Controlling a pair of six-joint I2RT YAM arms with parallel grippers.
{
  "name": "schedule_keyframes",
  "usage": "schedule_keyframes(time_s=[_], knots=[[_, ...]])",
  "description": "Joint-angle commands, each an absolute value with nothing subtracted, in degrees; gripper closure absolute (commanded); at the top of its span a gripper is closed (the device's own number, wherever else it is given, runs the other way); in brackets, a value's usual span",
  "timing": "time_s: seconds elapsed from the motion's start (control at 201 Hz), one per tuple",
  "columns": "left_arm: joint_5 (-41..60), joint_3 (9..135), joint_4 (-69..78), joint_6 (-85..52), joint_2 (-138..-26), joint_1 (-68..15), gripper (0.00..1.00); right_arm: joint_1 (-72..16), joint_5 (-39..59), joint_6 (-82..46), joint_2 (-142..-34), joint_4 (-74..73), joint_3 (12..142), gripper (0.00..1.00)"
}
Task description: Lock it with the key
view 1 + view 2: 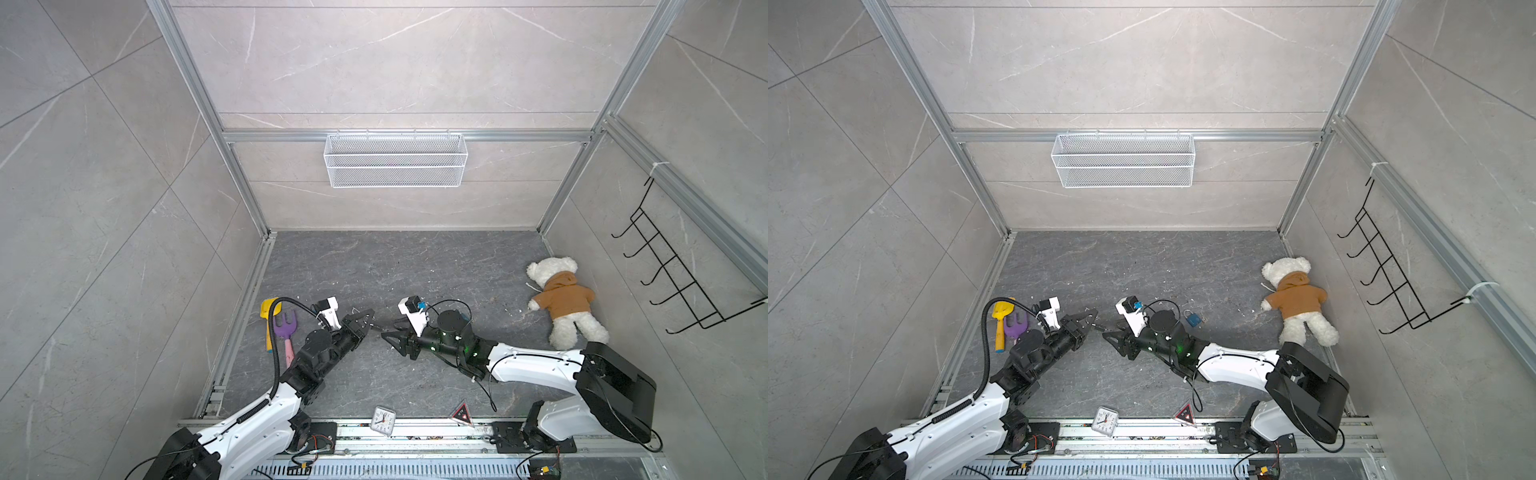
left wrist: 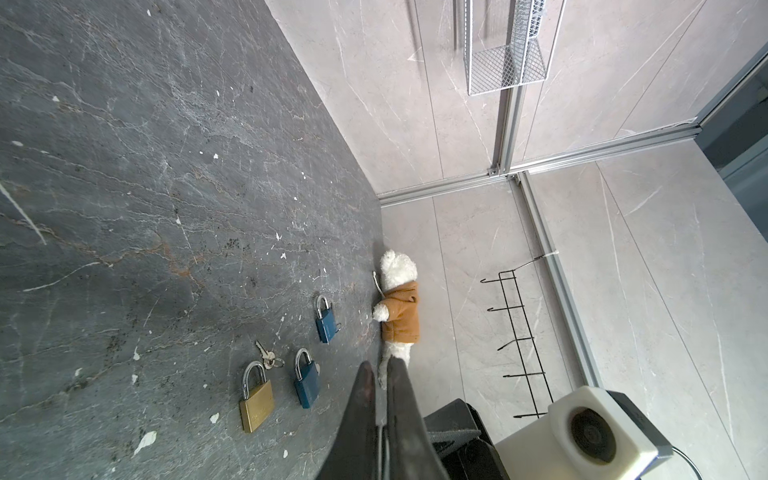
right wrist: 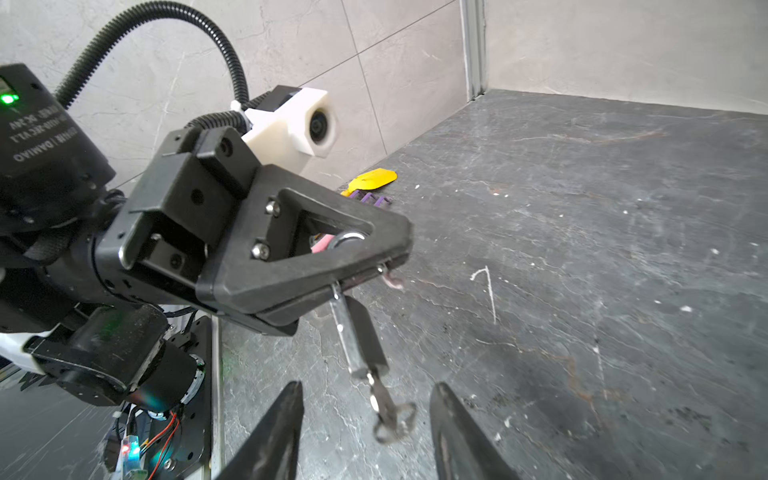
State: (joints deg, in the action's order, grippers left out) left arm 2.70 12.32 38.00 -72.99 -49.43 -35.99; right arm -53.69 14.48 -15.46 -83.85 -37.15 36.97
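— Left claw [image 3: 399, 249] is clamped shut on a dark padlock [image 3: 365, 332], held in the air above the worktop [image 1: 415, 270]. One key [image 3: 384, 405] juts from the padlock's lower end, with a ring hanging off it.
— And the right claw [image 3: 365, 395]?
— Its jaws are apart, one finger on either side of that key, and neither touches it in the right wrist view. In both top views the two claws meet nose to nose near the middle of the worktop.
— How many locks in all?
— Four. One is in the grip and three lie flat, seen from the left wrist: one brass padlock [image 2: 256, 399], the nearer blue padlock [image 2: 307, 382] just beside it, and the farther blue padlock [image 2: 326, 320] towards the bear. Loose keys [image 2: 269, 358] lie between the first two; their number cannot be told.
— Anything else?
— One teddy bear [image 1: 561, 299] in a brown hoodie lies by the right wall. One yellow toy shovel [image 1: 268, 309] and one purple toy rake [image 1: 286, 324] lie by the left wall. One small clock [image 1: 383, 420] sits at the near edge, and one wire basket [image 1: 395, 160] hangs on the back wall.
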Motion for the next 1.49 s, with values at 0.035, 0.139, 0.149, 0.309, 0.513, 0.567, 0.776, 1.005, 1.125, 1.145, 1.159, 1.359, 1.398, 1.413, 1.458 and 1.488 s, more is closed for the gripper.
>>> schedule_keyframes(time_s=[0.035, 0.139, 0.149, 0.309, 0.513, 0.567, 0.776, 1.005, 1.125, 1.145, 1.159, 1.359, 1.398, 1.413, 1.458, 1.488], knots=[[3.7, 14.7, 43.9, -73.5, -49.4, -36.1, 1.00, -53.9, 16.7, -15.2, -86.5, -38.5, 39.7, 0.55], [4.0, 14.9, 43.6, -73.3, -49.2, -36.1, 1.00, -53.9, 17.1, -15.4, -87.2, -39.5, 39.8, 0.59], [4.0, 14.9, 43.6, -73.3, -49.2, -36.2, 1.00, -53.8, 17.1, -15.4, -87.2, -39.5, 39.8, 0.59], [4.2, 14.9, 44.0, -73.2, -49.6, -36.1, 1.00, -53.9, 18.1, -15.5, -88.4, -39.0, 41.1, 0.70], [4.7, 14.9, 44.6, -73.3, -49.7, -36.2, 1.00, -53.9, 18.0, -15.8, -88.9, -39.0, 41.1, 0.78], [4.7, 14.8, 44.6, -73.3, -49.7, -36.3, 1.00, -53.9, 17.9, -16.0, -88.8, -39.0, 40.8, 0.83], [5.1, 14.9, 44.8, -73.0, -49.7, -36.2, 1.00, -53.9, 17.4, -16.3, -87.9, -39.4, 40.0, 1.00], [5.5, 15.2, 43.3, -71.5, -49.6, -36.2, 1.00, -53.9, 17.0, -16.8, -87.5, -39.2, 40.0, 1.00], [5.7, 15.7, 42.4, -70.9, -49.4, -36.2, 1.00, -53.8, 16.7, -17.2, -87.5, -38.7, 40.0, 1.00], [5.7, 15.8, 42.2, -70.6, -49.4, -36.2, 1.00, -53.8, 16.7, -17.3, -87.4, -38.6, 40.0, 1.00], [5.8, 15.9, 42.0, -70.5, -49.4, -36.2, 1.00, -53.8, 16.7, -17.4, -87.4, -38.4, 40.1, 1.00], [7.7, 17.3, 41.5, -68.9, -50.5, -36.2, 1.00, -53.7, 16.6, -17.7, -87.3, -37.2, 40.5, 1.00], [8.1, 17.6, 41.5, -68.6, -50.8, -36.2, 0.98, -53.7, 16.4, -17.7, -87.2, -36.9, 40.6, 1.00], [8.2, 17.6, 41.5, -68.4, -51.0, -36.2, 0.97, -53.7, 16.4, -17.8, -87.2, -36.8, 40.6, 1.00], [8.5, 17.8, 41.8, -68.1, -51.3, -36.2, 0.91, -53.6, 16.1, -17.9, -87.2, -36.8, 40.6, 1.00], [8.7, 17.9, 42.0, -67.7, -51.5, -36.2, 0.87, -53.5, 16.2, -17.8, -87.1, -36.7, 40.6, 1.00]])
